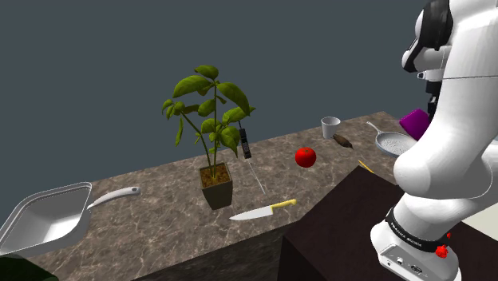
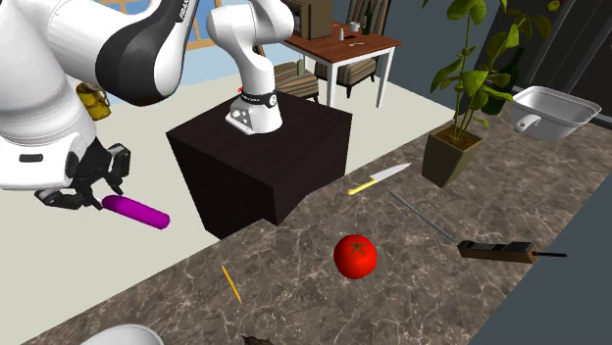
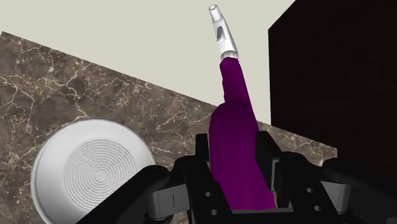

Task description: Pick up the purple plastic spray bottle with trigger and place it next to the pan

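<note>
My gripper [image 3: 234, 167] is shut on the purple spray bottle [image 3: 234, 137], clasping its lower body. The bottle's grey-white nozzle points away from the hand. In the second exterior view the gripper [image 2: 96, 194] holds the bottle [image 2: 139, 212] lying nearly level in the air, off the counter's edge beside the dark stand. A round pale pan [image 3: 92, 168] lies on the marble counter just below and beside the hand. In the shoulder view this pan [image 1: 393, 144] is at the far right, and a bit of the bottle [image 1: 414, 121] shows behind the arm.
A rectangular white pan with a handle [image 1: 46, 215] sits at the shoulder view's far left. On the counter are a potted plant [image 1: 215, 187], a yellow-handled knife [image 1: 262, 211], a tomato [image 1: 306, 156], a white cup [image 1: 330, 127] and a dark-handled tool [image 2: 500, 251]. The dark stand [image 2: 265, 162] abuts the counter.
</note>
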{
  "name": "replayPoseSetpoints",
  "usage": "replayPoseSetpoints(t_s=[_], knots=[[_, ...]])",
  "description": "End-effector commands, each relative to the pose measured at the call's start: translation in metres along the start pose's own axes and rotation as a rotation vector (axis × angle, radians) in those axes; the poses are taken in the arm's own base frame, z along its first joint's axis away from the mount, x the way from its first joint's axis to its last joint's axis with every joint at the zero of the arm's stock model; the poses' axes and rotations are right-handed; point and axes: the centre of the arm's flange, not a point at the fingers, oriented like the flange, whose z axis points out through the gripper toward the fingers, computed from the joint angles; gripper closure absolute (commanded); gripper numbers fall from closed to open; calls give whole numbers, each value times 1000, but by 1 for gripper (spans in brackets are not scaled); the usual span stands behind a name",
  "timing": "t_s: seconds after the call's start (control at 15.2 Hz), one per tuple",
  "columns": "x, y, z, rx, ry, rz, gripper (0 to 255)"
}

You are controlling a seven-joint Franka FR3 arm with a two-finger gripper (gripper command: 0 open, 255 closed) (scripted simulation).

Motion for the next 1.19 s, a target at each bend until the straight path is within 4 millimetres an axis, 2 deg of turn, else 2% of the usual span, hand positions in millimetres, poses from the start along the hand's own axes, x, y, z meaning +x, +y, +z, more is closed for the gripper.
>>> replayPoseSetpoints(t_s=[0.0, 1.12], knots=[[4, 0, 10, -1, 0, 0, 255], [31, 8, 95, -1, 0, 0, 255]])
